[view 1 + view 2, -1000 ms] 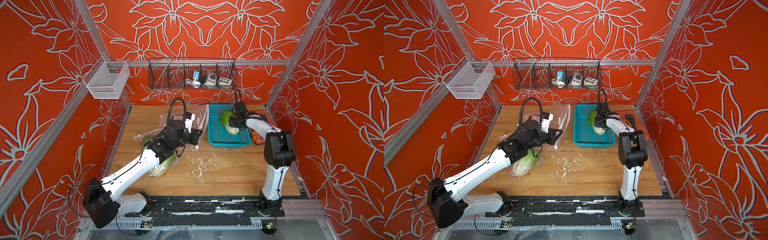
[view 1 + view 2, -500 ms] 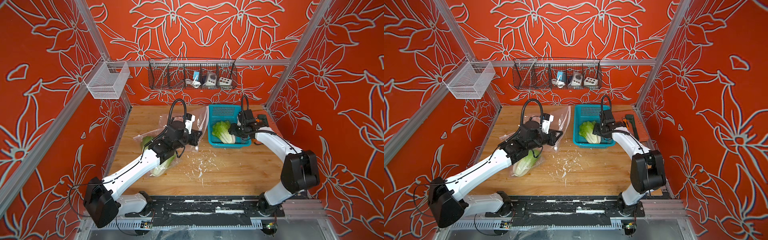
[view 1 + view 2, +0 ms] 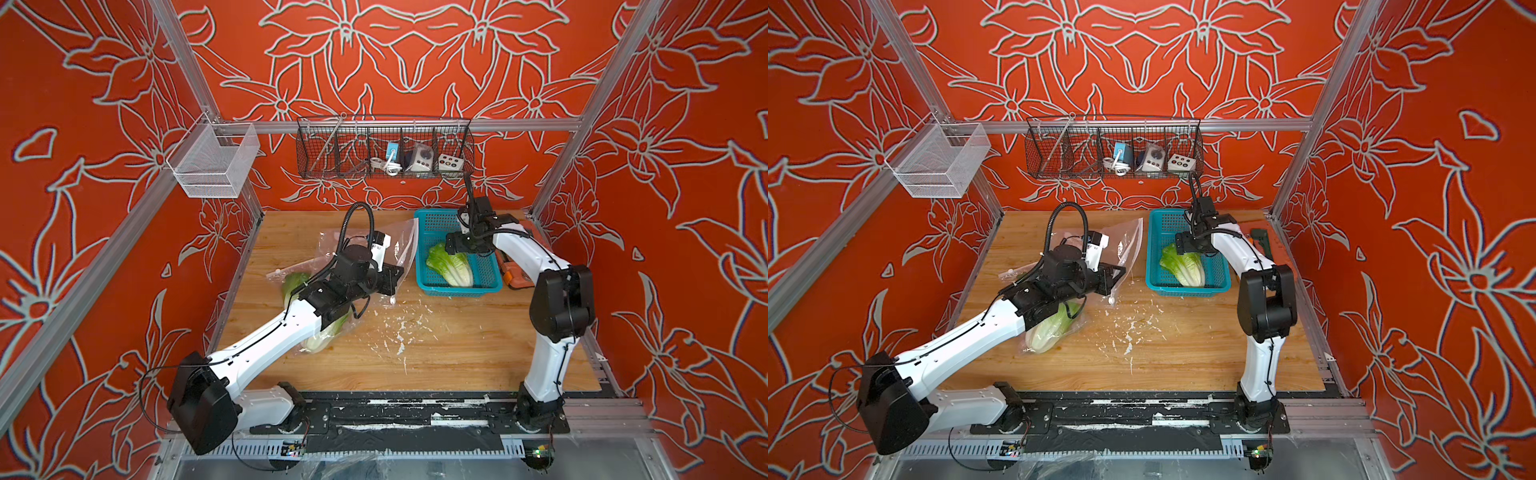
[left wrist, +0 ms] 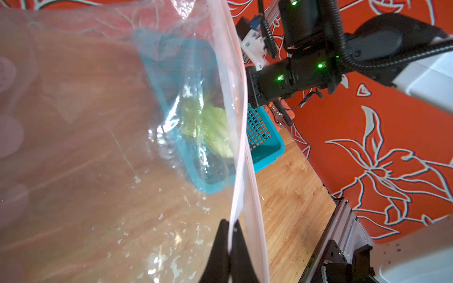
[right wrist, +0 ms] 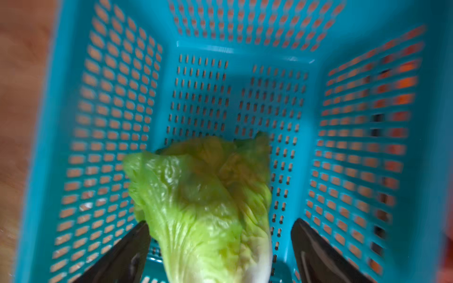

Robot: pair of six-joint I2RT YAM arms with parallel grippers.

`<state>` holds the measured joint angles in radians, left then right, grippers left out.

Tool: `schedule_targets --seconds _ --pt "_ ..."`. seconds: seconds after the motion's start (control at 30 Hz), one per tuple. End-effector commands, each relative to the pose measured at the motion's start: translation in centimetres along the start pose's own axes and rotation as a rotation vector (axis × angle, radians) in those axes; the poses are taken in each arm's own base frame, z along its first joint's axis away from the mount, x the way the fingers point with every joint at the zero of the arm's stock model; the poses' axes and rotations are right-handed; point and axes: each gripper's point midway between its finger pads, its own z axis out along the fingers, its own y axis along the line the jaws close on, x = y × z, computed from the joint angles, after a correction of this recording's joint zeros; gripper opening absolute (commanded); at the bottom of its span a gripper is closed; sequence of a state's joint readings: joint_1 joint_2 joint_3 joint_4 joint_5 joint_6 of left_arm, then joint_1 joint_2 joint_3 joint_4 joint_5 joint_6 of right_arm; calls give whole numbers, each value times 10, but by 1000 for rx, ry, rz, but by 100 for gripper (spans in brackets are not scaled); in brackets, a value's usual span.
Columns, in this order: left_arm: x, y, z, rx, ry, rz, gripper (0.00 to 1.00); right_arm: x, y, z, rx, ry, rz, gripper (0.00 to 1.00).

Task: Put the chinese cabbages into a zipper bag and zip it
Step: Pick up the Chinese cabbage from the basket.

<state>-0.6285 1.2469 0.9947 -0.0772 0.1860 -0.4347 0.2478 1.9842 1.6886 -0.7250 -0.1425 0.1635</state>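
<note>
The left tool (image 4: 229,226) is pinching the rim strip of the zipper bag (image 4: 98,122), its fingers pressed together on the plastic, and is holding that edge raised off the desk (image 3: 457,345). The bag is lying toward the left of the desk. A bagged cabbage (image 3: 1048,330) is resting inside it, white base toward the front, partly hidden under the left arm; whether more than one head is in there I cannot tell.

The right tool (image 5: 220,224) is hanging over the blue basket (image 3: 457,289) with its fingers spread wide apart. They are flanking the pale base end of the loose cabbage (image 3: 451,266), which is lying ungripped on the basket floor. The basket is sitting at the back right, just beside the bag's raised mouth.

White scraps (image 3: 399,328) are littering the wood. Small devices are sitting in the wire rack (image 3: 384,151); any print on them is too small to read.
</note>
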Motion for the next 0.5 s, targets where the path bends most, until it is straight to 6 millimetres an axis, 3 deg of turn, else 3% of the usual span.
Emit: schedule_targets --seconds 0.0,0.1,0.23,0.3,0.4,0.47 --pt "-1 -3 0 19 -3 5 0 10 10 9 -57 81 -75 91" --pt "0 -3 2 24 3 -1 0 16 17 28 -67 121 -68 86" --pt "0 -4 2 29 5 0 0 14 15 39 -54 129 -34 63" --pt "-1 -2 1 19 2 6 0 5 16 28 -55 81 -19 52" --pt "-1 1 4 6 6 7 0 -23 26 -13 -102 -124 19 21" --pt "-3 3 8 -5 6 9 0 -36 33 -45 -146 -270 38 10"
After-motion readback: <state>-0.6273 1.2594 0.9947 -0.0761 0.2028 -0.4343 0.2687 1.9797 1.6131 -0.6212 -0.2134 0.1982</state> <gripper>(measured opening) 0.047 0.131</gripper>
